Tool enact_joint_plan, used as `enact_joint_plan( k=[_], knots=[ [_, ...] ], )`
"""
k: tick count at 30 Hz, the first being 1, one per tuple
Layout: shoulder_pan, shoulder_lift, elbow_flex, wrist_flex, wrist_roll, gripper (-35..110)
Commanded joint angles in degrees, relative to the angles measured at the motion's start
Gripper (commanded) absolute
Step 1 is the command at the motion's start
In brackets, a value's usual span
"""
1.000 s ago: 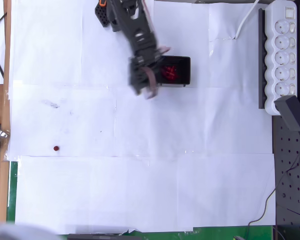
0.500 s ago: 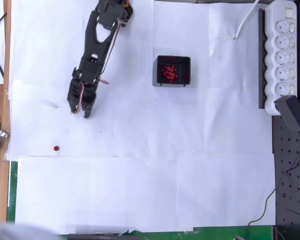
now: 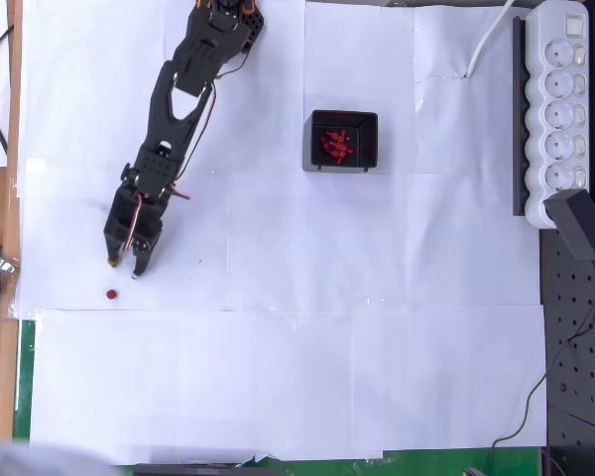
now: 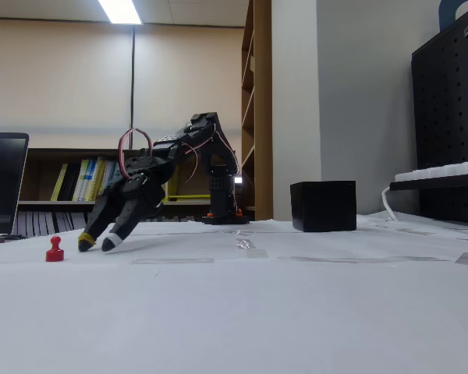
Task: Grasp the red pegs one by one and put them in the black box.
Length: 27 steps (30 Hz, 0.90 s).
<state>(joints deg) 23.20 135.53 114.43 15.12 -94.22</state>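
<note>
In the overhead view a single red peg (image 3: 111, 295) is standing alone on the white paper sheets (image 3: 278, 347) that are covering the table, far over on the left and well apart from the box. In the fixed view the same red peg (image 4: 54, 248) is standing upright on the paper, low at the left of the picture.

Just up and to the right of it, the end effector (image 3: 124, 268) is pointing down toward the paper with its two fingertips slightly spread and nothing between them. In the fixed view the end effector (image 4: 97, 244) is tilting down to the left, its tips hanging at or just above the paper beside the peg without touching it. One tip is looking yellowish, the other pale. The black arm (image 3: 183, 89) is stretching diagonally from its base at the top of the overhead picture down to the left.

Further right, the black box (image 3: 343, 141) is sitting on the paper, and a cluster of red pegs (image 3: 335, 145) is lying inside it. In the fixed view the black box (image 4: 323, 206) is showing its closed side walls, so its contents are hidden there.

At the right edge a white power strip (image 3: 559, 104) is lying lengthwise, with a black plug (image 3: 581, 224) at its lower end.
</note>
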Motion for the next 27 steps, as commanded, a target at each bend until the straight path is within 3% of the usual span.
enact_joint_plan(
  k=[1,27],
  knots=[
    [0.88,3.87,4.48,0.79,-0.09,15],
    [1.41,16.26,21.45,1.05,0.97,15]
  ],
)
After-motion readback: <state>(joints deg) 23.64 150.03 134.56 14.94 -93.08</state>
